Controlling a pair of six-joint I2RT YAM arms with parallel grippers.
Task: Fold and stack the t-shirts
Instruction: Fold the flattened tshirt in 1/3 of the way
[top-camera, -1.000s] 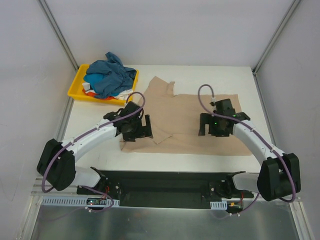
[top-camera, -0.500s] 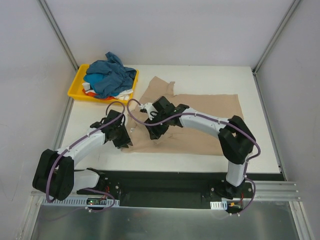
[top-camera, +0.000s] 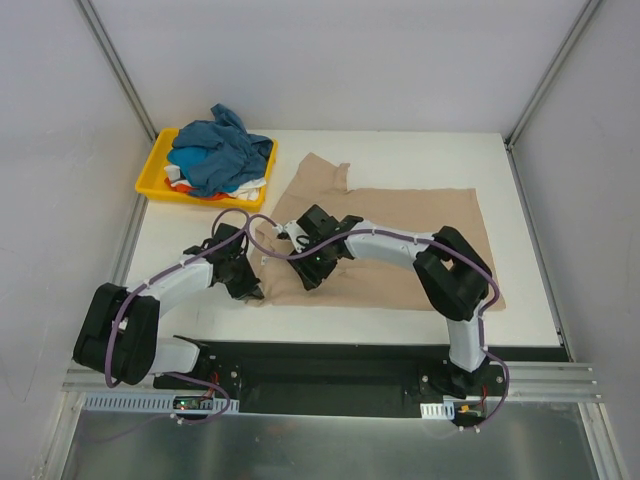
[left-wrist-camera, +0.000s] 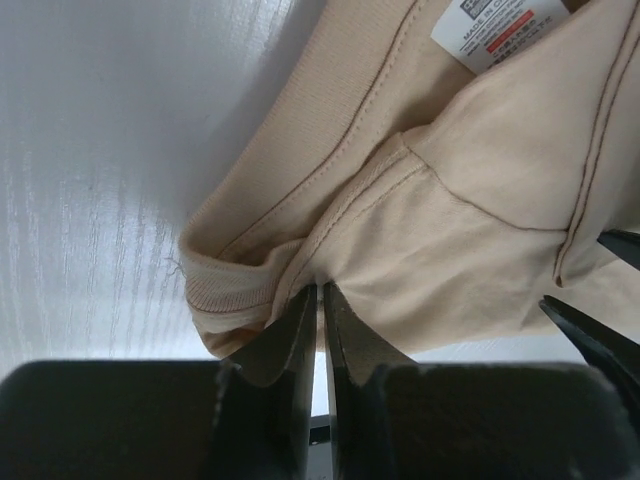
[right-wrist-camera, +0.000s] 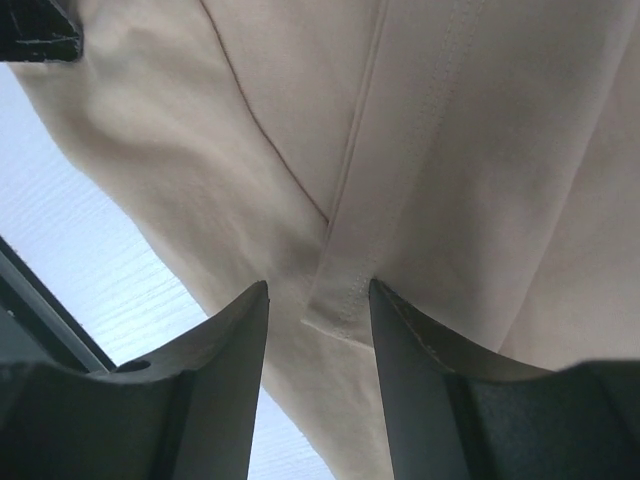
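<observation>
A large beige t-shirt (top-camera: 410, 235) lies spread on the white table, its white label (left-wrist-camera: 488, 26) showing in the left wrist view. My left gripper (top-camera: 253, 289) (left-wrist-camera: 320, 288) is at the shirt's near left corner, shut on a fold of beige cloth beside the ribbed edge. My right gripper (top-camera: 306, 276) (right-wrist-camera: 318, 290) reaches across to the same corner; its jaws stand apart, astride a stitched hem (right-wrist-camera: 340, 300) that lies flat between them. A teal-blue t-shirt (top-camera: 218, 152) is heaped over white and orange-red cloth in the yellow tray (top-camera: 152, 180).
The yellow tray sits at the table's back left corner. Grey walls close in the table on three sides. The right arm (top-camera: 400, 243) stretches across the beige shirt. A black rail (top-camera: 330, 365) runs along the near edge.
The right arm swung from the shirt's right side across to its near left corner. The left gripper moved down-left and closed on the shirt. The right jaws narrowed.
</observation>
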